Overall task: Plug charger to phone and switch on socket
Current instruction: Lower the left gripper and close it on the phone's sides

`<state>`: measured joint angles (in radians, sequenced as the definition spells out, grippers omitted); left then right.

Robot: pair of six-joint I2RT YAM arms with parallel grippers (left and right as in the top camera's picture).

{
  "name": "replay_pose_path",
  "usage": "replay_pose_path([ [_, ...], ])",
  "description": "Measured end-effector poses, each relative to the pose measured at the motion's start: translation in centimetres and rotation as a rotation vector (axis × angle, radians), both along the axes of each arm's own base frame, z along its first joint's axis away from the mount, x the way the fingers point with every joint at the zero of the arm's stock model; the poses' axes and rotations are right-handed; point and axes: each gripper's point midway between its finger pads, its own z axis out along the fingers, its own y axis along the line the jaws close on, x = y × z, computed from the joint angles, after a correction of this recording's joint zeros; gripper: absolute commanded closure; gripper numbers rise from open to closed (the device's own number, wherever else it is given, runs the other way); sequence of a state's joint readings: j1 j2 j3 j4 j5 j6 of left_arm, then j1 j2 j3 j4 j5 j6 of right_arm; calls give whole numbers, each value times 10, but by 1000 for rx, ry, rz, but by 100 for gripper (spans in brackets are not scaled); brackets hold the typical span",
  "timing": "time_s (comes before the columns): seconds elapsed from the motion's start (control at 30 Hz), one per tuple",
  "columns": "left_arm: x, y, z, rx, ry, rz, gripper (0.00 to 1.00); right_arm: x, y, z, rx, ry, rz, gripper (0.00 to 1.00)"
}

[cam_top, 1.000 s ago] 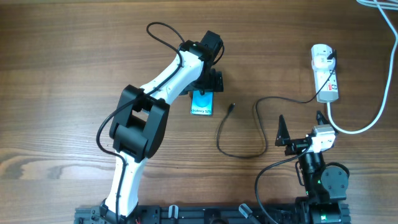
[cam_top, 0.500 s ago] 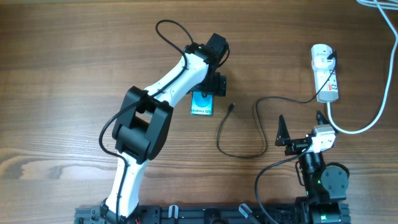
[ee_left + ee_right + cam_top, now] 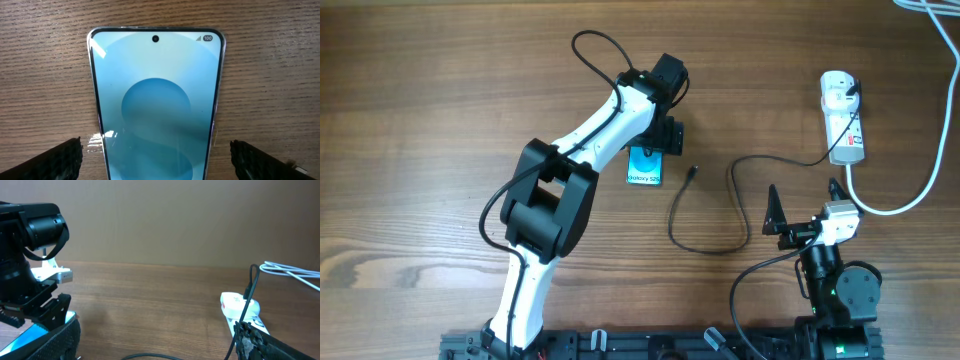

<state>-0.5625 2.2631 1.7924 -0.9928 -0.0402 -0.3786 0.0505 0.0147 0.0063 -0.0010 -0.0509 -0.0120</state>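
Note:
The phone [image 3: 645, 170], with its cyan screen, lies flat at the table's middle; it fills the left wrist view [image 3: 156, 100]. My left gripper [image 3: 658, 135] hangs over the phone's far end, open [image 3: 160, 162], one finger on each side of the phone and clear of it. The charger's thin black cable [image 3: 705, 248] loops on the table. Its connector tip [image 3: 692, 173] lies loose just right of the phone, and its plug [image 3: 848, 92] sits in the white socket [image 3: 845, 135]. My right gripper [image 3: 803, 190] is open and empty at the front right, apart from the cable.
The socket's thick white cord [image 3: 920, 195] curves off to the right edge and far corner. In the right wrist view the socket [image 3: 240, 305] is ahead on the right and the left arm's wrist [image 3: 30, 290] ahead on the left.
My left arm has shifted slightly to the right over the phone, then held still. The right arm, cable and socket have not moved.

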Motion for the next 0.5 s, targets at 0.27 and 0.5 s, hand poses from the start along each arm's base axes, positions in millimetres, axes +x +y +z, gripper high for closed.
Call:
replay_pose_path([
  [0.27,0,1,-3,0,0,3,0,0,0,0,0,0,0,0],
  [0.5,-7,9,-16,12,25,9,0,0,0,0,0,0,0,0],
])
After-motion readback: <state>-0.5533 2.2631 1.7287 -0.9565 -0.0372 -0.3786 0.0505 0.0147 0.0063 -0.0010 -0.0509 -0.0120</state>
